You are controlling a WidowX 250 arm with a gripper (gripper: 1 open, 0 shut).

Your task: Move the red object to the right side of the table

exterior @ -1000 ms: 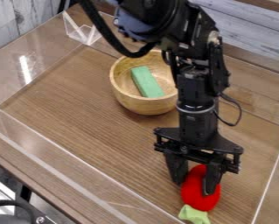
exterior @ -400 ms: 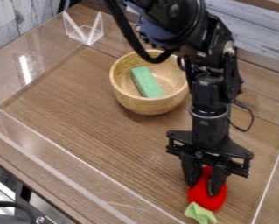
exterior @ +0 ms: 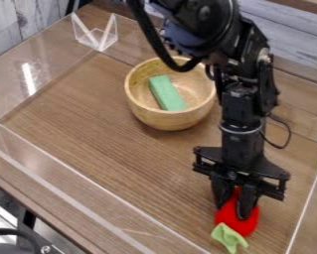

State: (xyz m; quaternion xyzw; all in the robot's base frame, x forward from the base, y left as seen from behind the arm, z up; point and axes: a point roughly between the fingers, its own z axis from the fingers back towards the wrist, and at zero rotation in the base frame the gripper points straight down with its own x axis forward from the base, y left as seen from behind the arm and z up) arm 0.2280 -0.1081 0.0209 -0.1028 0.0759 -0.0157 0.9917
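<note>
The red object (exterior: 233, 216), a small strawberry-like toy with a light green leafy end (exterior: 228, 238), lies on the brown wood-grain table (exterior: 94, 129) near its front right corner. My gripper (exterior: 237, 204) points almost straight down onto it, its black fingers closed around the toy's upper part. The toy's top is hidden between the fingers, and its green end sticks out below toward the front edge.
A wooden bowl (exterior: 143, 112) holding a flat green block (exterior: 166, 93) stands at the middle back of the table. Low clear acrylic walls (exterior: 304, 213) border the table, close to the gripper on the right and front.
The gripper came down and slightly right over the red toy, and its fingers narrowed from wide apart to closed around it. The toy's green end shifted a little right.
</note>
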